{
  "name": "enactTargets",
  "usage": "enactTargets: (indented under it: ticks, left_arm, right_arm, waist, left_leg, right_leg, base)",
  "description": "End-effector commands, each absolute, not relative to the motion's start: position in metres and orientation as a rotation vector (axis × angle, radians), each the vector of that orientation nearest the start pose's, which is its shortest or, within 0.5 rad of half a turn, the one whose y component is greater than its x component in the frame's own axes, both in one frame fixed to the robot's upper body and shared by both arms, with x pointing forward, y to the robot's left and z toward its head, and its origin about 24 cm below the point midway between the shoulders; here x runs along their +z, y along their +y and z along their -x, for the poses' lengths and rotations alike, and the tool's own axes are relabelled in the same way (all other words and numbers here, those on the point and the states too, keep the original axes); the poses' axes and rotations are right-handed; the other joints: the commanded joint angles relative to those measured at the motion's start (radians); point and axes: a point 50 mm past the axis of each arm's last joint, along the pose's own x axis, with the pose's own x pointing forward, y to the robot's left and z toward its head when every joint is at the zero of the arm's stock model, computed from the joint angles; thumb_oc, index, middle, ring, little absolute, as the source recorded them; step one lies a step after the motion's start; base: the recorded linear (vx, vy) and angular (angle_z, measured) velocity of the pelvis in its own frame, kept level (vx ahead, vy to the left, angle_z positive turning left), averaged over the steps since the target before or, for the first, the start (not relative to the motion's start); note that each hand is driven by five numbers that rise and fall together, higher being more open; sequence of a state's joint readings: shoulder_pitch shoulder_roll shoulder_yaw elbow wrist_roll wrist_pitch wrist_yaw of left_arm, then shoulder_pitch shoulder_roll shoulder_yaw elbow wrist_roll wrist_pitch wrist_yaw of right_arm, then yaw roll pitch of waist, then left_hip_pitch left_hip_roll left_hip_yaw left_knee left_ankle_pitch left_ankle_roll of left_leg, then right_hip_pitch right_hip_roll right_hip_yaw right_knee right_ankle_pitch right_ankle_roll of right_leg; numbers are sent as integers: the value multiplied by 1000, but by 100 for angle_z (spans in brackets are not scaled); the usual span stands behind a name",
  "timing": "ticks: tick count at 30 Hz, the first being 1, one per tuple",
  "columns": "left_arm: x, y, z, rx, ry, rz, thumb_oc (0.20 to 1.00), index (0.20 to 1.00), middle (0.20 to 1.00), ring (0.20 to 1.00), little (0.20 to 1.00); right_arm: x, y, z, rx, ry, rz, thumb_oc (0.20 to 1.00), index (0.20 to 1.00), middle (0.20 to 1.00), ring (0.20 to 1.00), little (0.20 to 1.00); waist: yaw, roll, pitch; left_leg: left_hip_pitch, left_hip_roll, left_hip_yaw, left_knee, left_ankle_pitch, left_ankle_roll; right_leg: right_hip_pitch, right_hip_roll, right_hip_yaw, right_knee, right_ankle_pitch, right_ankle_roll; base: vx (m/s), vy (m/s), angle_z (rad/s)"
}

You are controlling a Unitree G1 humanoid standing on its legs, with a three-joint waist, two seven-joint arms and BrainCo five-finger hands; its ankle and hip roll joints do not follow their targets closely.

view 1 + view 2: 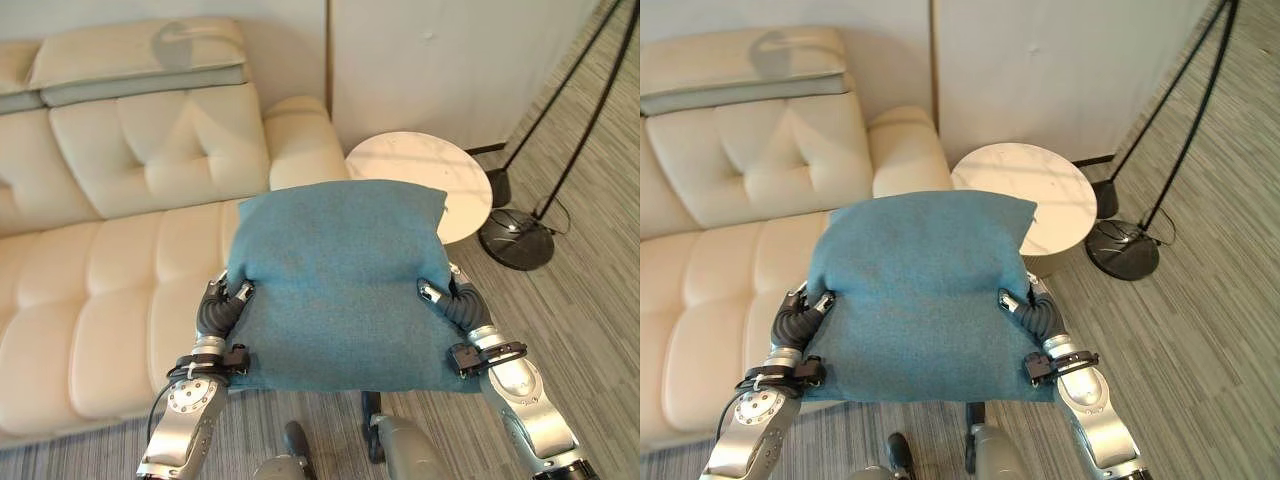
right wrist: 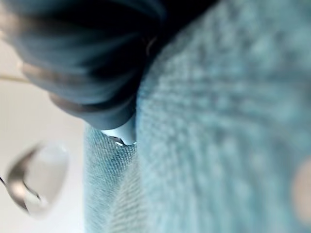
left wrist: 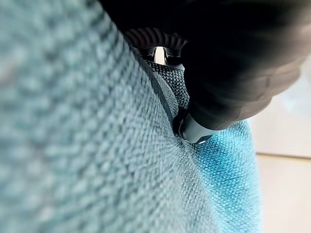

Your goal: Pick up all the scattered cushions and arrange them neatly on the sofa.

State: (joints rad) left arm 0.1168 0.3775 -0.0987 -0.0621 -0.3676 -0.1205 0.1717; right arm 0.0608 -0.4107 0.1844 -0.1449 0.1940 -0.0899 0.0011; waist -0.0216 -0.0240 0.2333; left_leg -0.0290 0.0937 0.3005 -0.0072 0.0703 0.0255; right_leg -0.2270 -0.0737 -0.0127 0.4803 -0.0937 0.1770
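A teal cushion (image 1: 340,285) (no label or writing visible) was held up between the left hand (image 1: 222,308) and right hand (image 1: 452,300), fingers pinching its sides, beside the cream sofa (image 1: 120,260).

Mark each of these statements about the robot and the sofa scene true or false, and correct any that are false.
1. The robot holds a blue cushion between both hands. True: the left hand and the right hand grip its opposite sides.
2. The cushion already rests on the sofa seat. False: it is held up in front of the cream sofa.
3. A round white side table stands beside the sofa's arm. True.
4. The sofa is dark grey. False: it is cream.
5. A floor lamp's black base stands on the sofa. False: it stands on the striped carpet, beyond the table.
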Motion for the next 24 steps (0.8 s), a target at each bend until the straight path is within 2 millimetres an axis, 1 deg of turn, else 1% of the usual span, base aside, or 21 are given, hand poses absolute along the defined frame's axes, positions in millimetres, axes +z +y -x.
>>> enactTargets:
  ticks: [1, 2, 3, 4, 5, 6, 7, 8, 9, 10, 11, 12, 13, 14, 16, 17, 18, 19, 24]
  left_arm:
    - [87, 192, -236, -32, -260, -17, 200, 200, 200, 200, 200]
    - [87, 191, -237, -36, -260, -6, 200, 200, 200, 200, 200]
    - [87, 191, -237, -36, -260, -6, 200, 200, 200, 200, 200]
    - [87, 187, -239, -53, -260, 18, 200, 200, 200, 200, 200]
    - [87, 186, -239, -53, -260, 19, 200, 200, 200, 200, 200]
    - [87, 180, -242, -72, -264, 53, 200, 200, 200, 200, 200]
    - [88, 175, -243, -91, -267, 67, 200, 200, 200, 200, 200]
    - [88, 175, -243, -91, -268, 68, 200, 200, 200, 200, 200]
    - [89, 170, -243, -127, -273, 81, 200, 200, 200, 200, 200]
    - [90, 168, -243, -140, -275, 84, 200, 200, 200, 200, 200]
    - [90, 168, -244, -140, -275, 84, 200, 200, 200, 200, 200]
    - [89, 165, -244, -155, -272, 99, 200, 200, 200, 200, 200]
    - [90, 162, -246, -163, -274, 114, 200, 200, 200, 200, 200]
    - [89, 160, -246, -170, -271, 123, 200, 200, 200, 200, 200]
    - [88, 157, -247, -183, -260, 124, 200, 200, 200, 200, 200]
    - [85, 156, -247, -191, -245, 117, 200, 200, 200, 200, 200]
    - [84, 157, -246, -189, -241, 109, 200, 200, 200, 200, 200]
    - [83, 158, -246, -185, -236, 101, 200, 200, 200, 200, 200]
    - [76, 167, -239, -170, -203, 71, 200, 200, 200, 200, 200]
  right_arm:
    - [114, -147, -238, 323, -394, 141, 200, 200, 200, 200, 200]
    - [114, -147, -239, 320, -393, 132, 200, 200, 200, 200, 200]
    - [114, -147, -239, 320, -393, 132, 200, 200, 200, 200, 200]
    - [115, -153, -241, 298, -393, 140, 200, 200, 200, 200, 200]
    - [115, -153, -241, 297, -394, 140, 200, 200, 200, 200, 200]
    - [115, -161, -242, 265, -385, 162, 200, 200, 200, 200, 200]
    - [114, -164, -242, 260, -380, 175, 200, 200, 200, 200, 200]
    - [115, -164, -243, 260, -381, 176, 200, 200, 200, 200, 200]
    - [113, -168, -242, 245, -369, 193, 200, 200, 200, 200, 200]
    - [113, -168, -241, 248, -366, 189, 200, 200, 200, 200, 200]
    - [113, -168, -241, 248, -367, 189, 200, 200, 200, 200, 200]
    - [111, -168, -239, 253, -356, 178, 200, 200, 200, 200, 200]
    - [110, -169, -238, 254, -355, 176, 200, 200, 200, 200, 200]
    - [110, -170, -237, 249, -353, 177, 200, 200, 200, 200, 200]
    - [108, -174, -235, 231, -347, 175, 200, 200, 200, 200, 200]
    - [107, -175, -235, 221, -339, 175, 200, 200, 200, 200, 200]
    - [107, -174, -236, 223, -337, 175, 200, 200, 200, 200, 200]
    - [106, -173, -236, 223, -333, 170, 200, 200, 200, 200, 200]
    - [105, -165, -238, 258, -322, 138, 200, 200, 200, 200, 200]
  waist:
    - [43, -2, -58]
    - [52, -1, -62]
    - [49, 0, -64]
    - [64, 4, -66]
    - [61, 6, -68]
    - [53, 23, -44]
    - [38, 25, -33]
    - [38, 29, -35]
    - [11, 25, -36]
    - [0, 17, -41]
    - [0, 19, -41]
    - [-14, 2, -46]
    - [-23, -4, -50]
    - [-33, -3, -55]
    - [-52, 8, -74]
    - [-57, 16, -87]
    - [-54, 12, -84]
    - [-55, 10, -82]
    - [-36, -11, -75]
  left_leg:
    - [-87, -58, -158, -70, 34, -42]
    - [-119, -60, -173, -70, 55, -54]
    - [-122, -59, -177, -70, 56, -54]
    - [-184, -67, -183, -70, 97, -96]
    - [-187, -67, -187, -70, 98, -97]
    - [-233, -62, -158, -41, 117, -135]
    - [-235, -58, -111, -10, 92, -128]
    - [-241, -54, -113, -6, 92, -128]
    - [-212, -35, -43, 47, 43, -104]
    - [-190, -35, -39, 83, -1, -95]
    - [-194, -33, -39, 85, -1, -95]
    - [-161, -43, -63, 146, -71, -90]
    - [-135, -33, -57, 164, -100, -91]
    - [-97, -20, -40, 154, -115, -93]
    - [-35, 14, 34, 88, -98, -103]
    - [-14, 17, 35, 55, -105, -113]
    - [-28, 13, 40, 52, -85, -107]
    - [-27, 9, 30, 50, -85, -108]
    - [-28, -19, 4, 57, -111, -84]
  right_leg:
    - [186, 55, 33, -147, -60, -59]
    - [204, 73, 40, -195, -77, -76]
    - [205, 73, 36, -201, -75, -77]
    - [245, 97, 27, -325, -99, -112]
    - [246, 97, 24, -329, -97, -113]
    - [240, 100, -1, -374, -75, -120]
    - [234, 85, -32, -381, -63, -118]
    - [231, 88, -32, -384, -59, -119]
    - [217, 56, -81, -399, -32, -110]
    - [209, 37, -99, -408, -11, -104]
    - [207, 38, -100, -410, -7, -105]
    - [203, 7, -127, -426, 14, -98]
    - [201, -7, -152, -432, 22, -93]
    - [199, -15, -175, -434, 25, -91]
    - [200, -26, -237, -457, 35, -80]
    - [216, -26, -246, -476, 27, -69]
    - [211, -31, -258, -480, 47, -72]
    - [221, -35, -262, -482, 48, -72]
    - [245, -57, -252, -475, 52, -58]
  base:
    - [-263, -173, 64]
    - [-128, -111, 41]
    - [-256, -187, 68]
    - [-171, -132, 79]
    - [-397, -179, 97]
    - [-341, -44, 69]
    - [-351, -43, 82]
    - [-312, 23, 98]
    - [-258, 28, 80]
    - [-255, 28, 55]
    - [-157, 30, 51]
    - [-130, 28, 52]
    - [-136, 46, 48]
    - [-64, 51, 57]
    - [30, 91, 103]
    - [41, 116, 94]
    - [76, 130, 75]
    - [5, 128, 37]
    - [85, 150, 12]
